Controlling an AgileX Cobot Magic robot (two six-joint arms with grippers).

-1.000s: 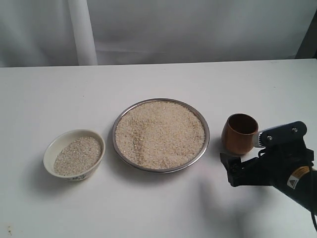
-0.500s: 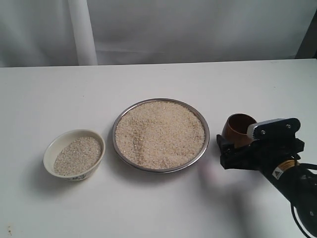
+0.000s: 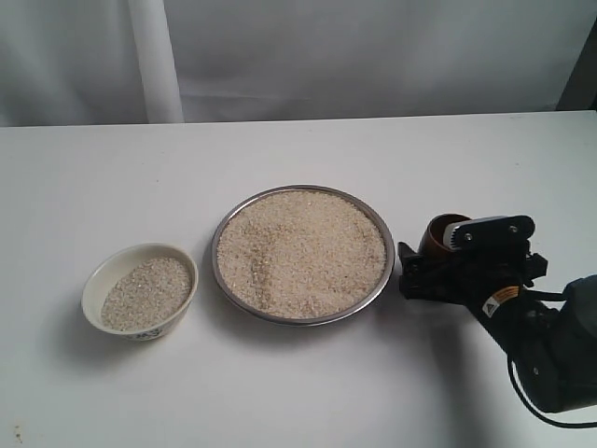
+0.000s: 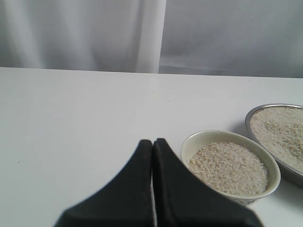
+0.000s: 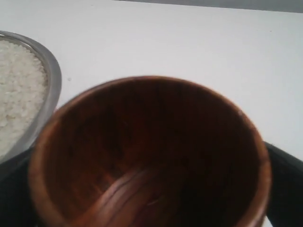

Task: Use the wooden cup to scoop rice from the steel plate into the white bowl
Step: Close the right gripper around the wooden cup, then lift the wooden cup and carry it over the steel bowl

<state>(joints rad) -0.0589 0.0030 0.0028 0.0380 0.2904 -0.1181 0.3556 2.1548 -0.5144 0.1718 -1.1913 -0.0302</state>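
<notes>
Right pincer (image 3: 418,271) sitting wide open around glossy rounded wooden cup (image 3: 437,233), shiny round steel plate (image 3: 215,257) lying mid-frame, grainy rice (image 3: 303,252) heaping inside

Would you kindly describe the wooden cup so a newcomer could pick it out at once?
Find the steel plate of rice at the table's middle. Beside it, between the right gripper's open jaws, stands the wooden cup. It alone is reddish-brown and empty; the white bowl holds rice.
</notes>
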